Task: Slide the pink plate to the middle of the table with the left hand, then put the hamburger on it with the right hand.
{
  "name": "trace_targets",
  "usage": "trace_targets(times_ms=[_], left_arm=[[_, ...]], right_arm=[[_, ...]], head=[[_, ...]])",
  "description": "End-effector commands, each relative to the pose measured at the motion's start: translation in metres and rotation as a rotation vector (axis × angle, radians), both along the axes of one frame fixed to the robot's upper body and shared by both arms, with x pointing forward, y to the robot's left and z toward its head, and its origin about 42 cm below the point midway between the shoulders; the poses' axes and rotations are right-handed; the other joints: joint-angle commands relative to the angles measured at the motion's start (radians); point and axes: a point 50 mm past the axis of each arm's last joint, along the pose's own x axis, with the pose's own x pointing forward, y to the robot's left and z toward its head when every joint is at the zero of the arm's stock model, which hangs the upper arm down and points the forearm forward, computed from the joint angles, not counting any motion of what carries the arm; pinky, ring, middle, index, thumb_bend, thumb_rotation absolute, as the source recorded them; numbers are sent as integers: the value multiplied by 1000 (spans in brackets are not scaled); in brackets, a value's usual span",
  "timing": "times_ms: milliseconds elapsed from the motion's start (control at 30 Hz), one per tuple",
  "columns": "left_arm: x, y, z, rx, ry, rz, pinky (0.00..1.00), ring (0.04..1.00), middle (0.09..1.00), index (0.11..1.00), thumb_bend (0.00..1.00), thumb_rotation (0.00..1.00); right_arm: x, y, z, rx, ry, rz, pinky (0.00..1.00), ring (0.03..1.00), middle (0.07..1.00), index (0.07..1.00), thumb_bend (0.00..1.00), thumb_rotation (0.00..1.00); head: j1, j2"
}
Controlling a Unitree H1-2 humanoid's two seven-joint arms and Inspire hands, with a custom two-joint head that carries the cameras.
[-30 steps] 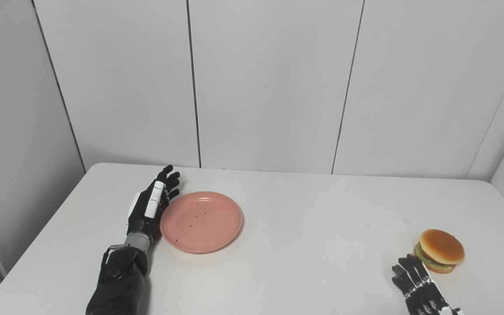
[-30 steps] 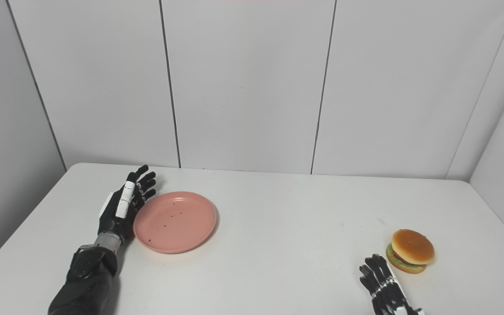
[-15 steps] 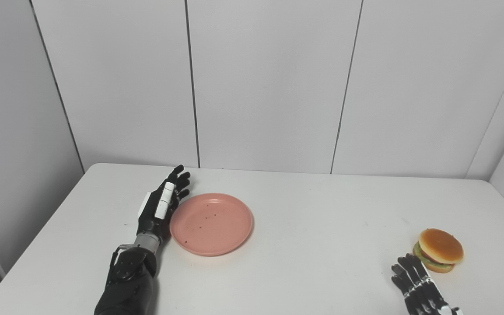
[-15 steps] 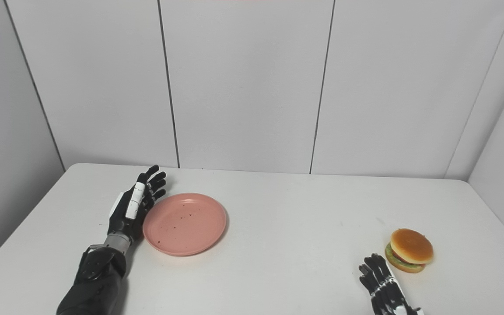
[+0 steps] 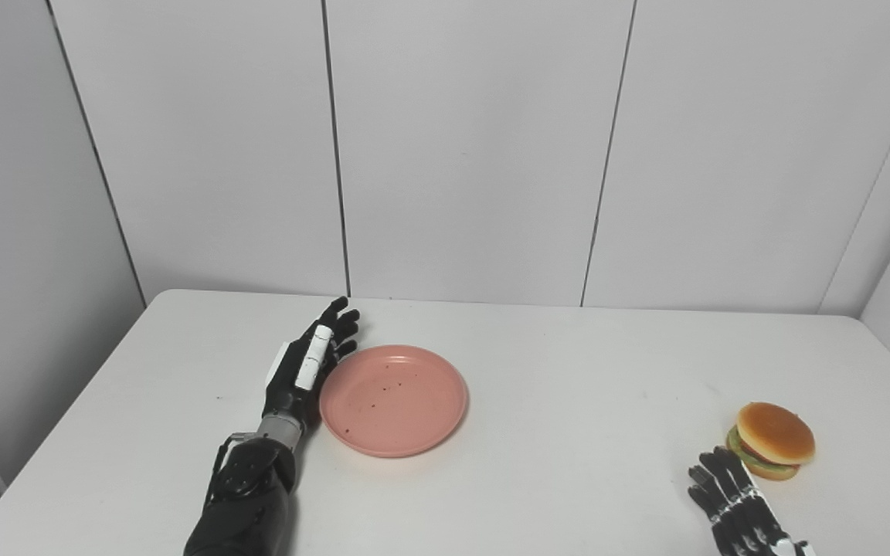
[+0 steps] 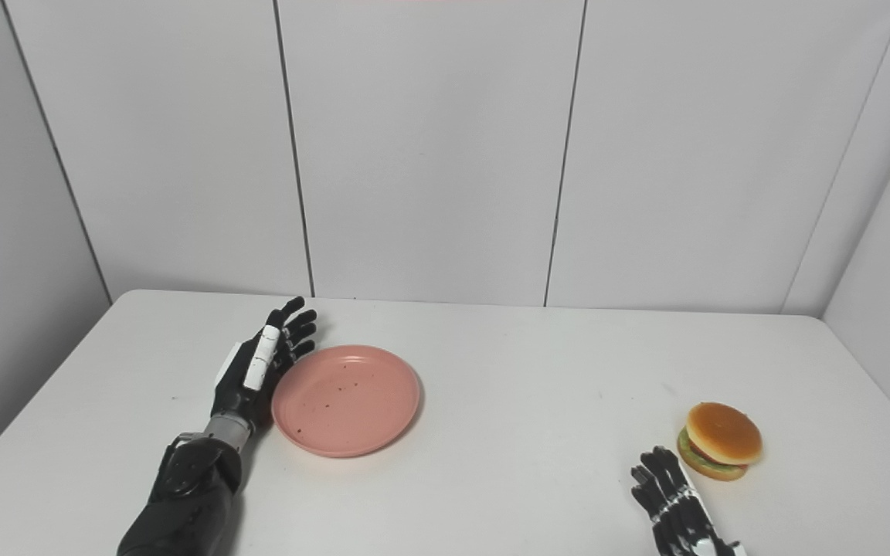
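Pink plate (image 5: 393,399) against open left hand (image 5: 304,369); hamburger (image 5: 771,439) beside open right hand (image 5: 732,500).

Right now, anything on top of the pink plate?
Nothing sits on the pink plate: only small dark specks on its surface. The hamburger is on the table far right. What lies under the plate is covered.
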Motion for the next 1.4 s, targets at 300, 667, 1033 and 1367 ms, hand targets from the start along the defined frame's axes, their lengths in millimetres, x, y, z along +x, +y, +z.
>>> trace_targets(times_ms=[300, 667, 1033, 1367], left_arm=[[-6, -30, -17, -5, 35, -45, 899, 905, 875, 868, 933, 847], [-4, -46, -18, 32, 59, -76, 882, 901, 875, 871, 943, 850], [-2, -61, -17, 47, 69, -115, 887, 909, 881, 873, 915, 847], [-2, -67, -16, 61, 79, -168, 888, 907, 882, 867, 891, 823]], right_arm=[[16, 11, -6, 13, 95, 9, 935, 920, 929, 922, 883, 961], [17, 21, -4, 13, 93, 7, 930, 920, 925, 917, 883, 960], [16, 36, 0, 15, 92, 1, 930, 919, 920, 902, 891, 947], [14, 49, 4, 7, 89, -8, 918, 907, 912, 889, 882, 939]], head=[[-24, 4], [-66, 13], [-125, 23], [-215, 27]])
